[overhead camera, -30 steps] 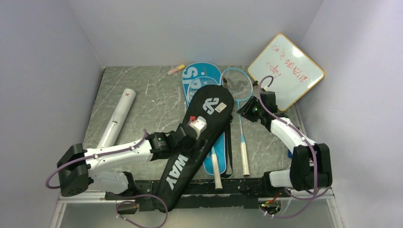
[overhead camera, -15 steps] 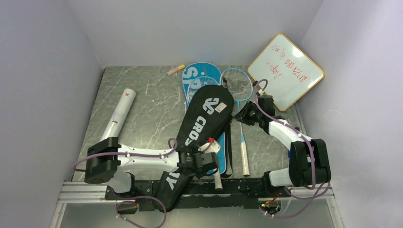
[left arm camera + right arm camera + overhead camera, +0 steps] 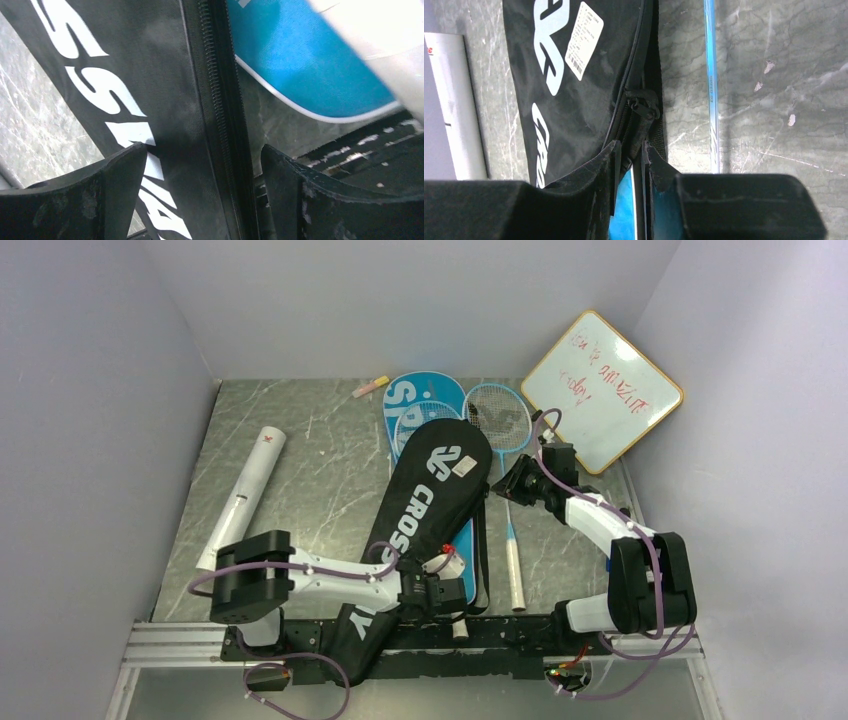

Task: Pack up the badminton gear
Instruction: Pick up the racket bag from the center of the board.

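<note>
From above, the long black fabric "CROSSWAY" racket cover (image 3: 420,505) lies diagonally on the grey marbled counter (image 3: 310,450). Left wrist: the left hand (image 3: 202,152) stands spread, straddling its zip (image 3: 220,100). Right wrist: the right hand (image 3: 630,150) is slightly open at the cover's zip edge.

You are looking down through the top camera from high behind the arm bases, taking in the whole table (image 3: 320,450) from afar. The left wrist camera is facing down, very close over the zip edge of the black cover (image 3: 165,100) near the table's near edge. The right wrist camera is facing along that same zip farther up, almost as close. All three views are sharing this cover.
</note>
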You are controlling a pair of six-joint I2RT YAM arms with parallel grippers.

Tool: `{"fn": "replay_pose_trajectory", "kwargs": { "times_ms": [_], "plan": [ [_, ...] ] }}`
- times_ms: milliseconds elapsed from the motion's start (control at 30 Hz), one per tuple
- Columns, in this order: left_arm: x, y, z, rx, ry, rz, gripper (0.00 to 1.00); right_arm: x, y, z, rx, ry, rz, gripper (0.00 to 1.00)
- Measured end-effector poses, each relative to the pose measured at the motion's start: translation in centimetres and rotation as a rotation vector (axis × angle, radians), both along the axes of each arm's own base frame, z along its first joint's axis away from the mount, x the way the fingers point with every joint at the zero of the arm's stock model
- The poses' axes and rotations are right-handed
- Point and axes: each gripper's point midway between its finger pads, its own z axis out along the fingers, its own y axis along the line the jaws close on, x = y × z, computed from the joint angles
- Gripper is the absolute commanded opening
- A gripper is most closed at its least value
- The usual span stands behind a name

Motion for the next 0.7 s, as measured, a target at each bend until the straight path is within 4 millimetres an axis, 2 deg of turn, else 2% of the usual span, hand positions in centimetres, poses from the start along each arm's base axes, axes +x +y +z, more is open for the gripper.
{"fn": "replay_pose_trajectory", "kwargs": {
  "times_ms": [100, 167, 200, 267, 300, 567, 700],
  "plan": [
    [0.1, 0.4, -1.0, 0.045, -0.008, 0.007, 0.8, 0.3, -0.1, 0.4, -0.008, -0.05, 0.006, 0.29],
    [0.2, 0.4, -1.0, 0.044, -0.016, 0.013, 0.64, 0.2, -0.3, 0.7, -0.022, -0.088, 0.009, 0.31],
    [0.4, 0.6, -1.0, 0.053, -0.027, 0.017, 0.5, 0.1, -0.5, 0.8, -0.034, -0.104, 0.01, 0.31],
    [0.8, 1.1, -0.9, 0.082, -0.053, 0.023, 0.1, 0.1, -0.6, 1.4, -0.054, -0.136, 0.022, 0.3],
    [1.1, 1.5, -0.7, 0.106, -0.073, 0.026, 0.06, 0.2, -0.7, 1.5, -0.061, -0.15, 0.029, 0.29],
    [1.3, 1.3, 1.5, 0.084, -0.096, 0.067, 0.05, -0.1, -0.4, 2.2, -0.085, -0.223, 0.076, 0.25],
    [0.9, 0.9, 3.4, 0.004, -0.074, 0.064, 0.05, -0.2, 0.3, 2.9, -0.097, -0.264, 0.113, 0.26]
  ]
}}
